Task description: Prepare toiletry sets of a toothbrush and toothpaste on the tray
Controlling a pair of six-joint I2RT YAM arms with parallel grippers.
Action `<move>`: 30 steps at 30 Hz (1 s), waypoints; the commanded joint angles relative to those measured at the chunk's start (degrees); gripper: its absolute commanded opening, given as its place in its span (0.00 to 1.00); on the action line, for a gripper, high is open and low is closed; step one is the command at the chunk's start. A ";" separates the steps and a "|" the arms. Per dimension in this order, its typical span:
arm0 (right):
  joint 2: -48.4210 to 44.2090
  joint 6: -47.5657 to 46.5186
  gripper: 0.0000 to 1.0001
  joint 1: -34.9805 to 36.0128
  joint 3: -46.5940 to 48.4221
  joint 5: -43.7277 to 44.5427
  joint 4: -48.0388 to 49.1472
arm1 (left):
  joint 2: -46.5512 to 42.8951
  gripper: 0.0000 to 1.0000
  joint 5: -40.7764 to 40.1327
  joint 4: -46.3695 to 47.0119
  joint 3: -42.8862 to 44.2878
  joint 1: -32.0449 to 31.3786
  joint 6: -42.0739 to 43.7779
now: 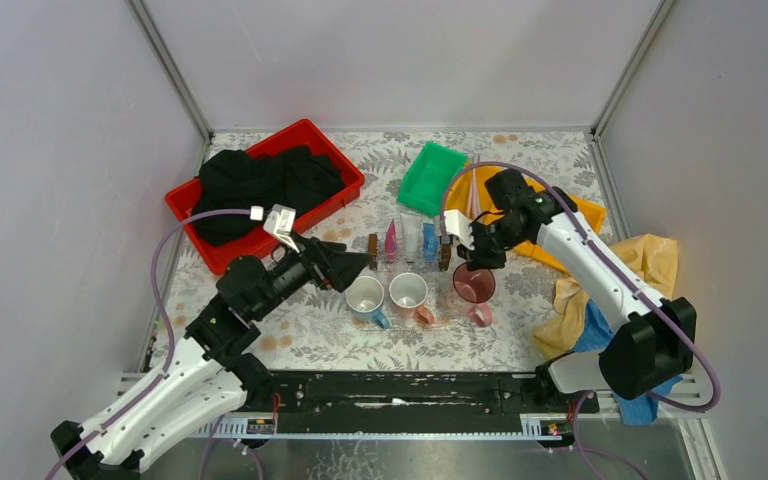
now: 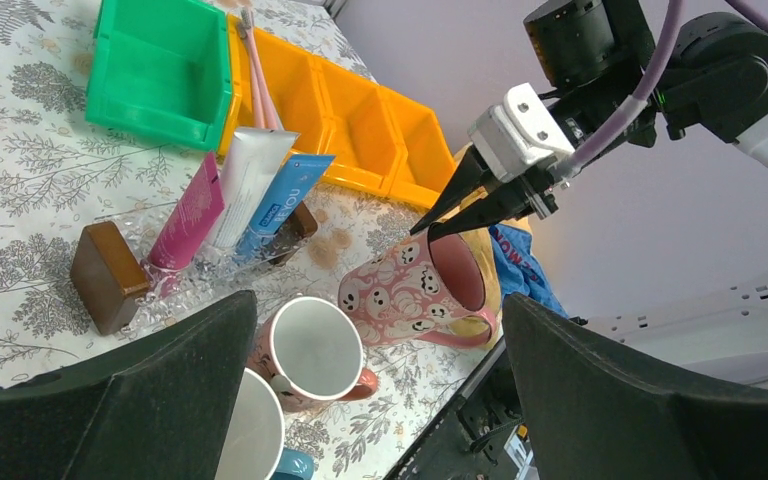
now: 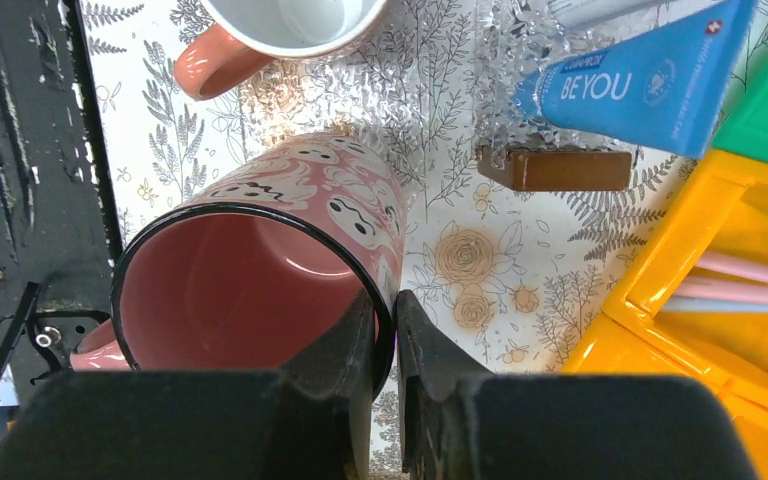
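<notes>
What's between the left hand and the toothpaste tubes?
Only the brown block at the row's left end, right beside the magenta tube. The left hand is open; the white mug and pale pink mug sit just off that line, toward the bases.

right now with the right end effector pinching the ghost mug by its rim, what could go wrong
1. The right end effector grips only the thin rim of the dark pink mug, which looks tilted; it could slip or swing.
2. A swinging mug might knock the pale pink mug or the blue tube close by.
3. The open left end effector sits near the mugs; the arms could clash.
</notes>
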 commanded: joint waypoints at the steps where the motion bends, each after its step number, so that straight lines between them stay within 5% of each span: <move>1: -0.36 1.84 0.00 3.07 0.60 1.12 4.08 | 0.24 1.00 -0.21 0.69 2.62 0.28 0.45; 30: 10.25 12.90 0.00 11.20 4.85 8.92 7.26 | -3.21 1.00 -1.22 -0.84 1.12 0.25 0.28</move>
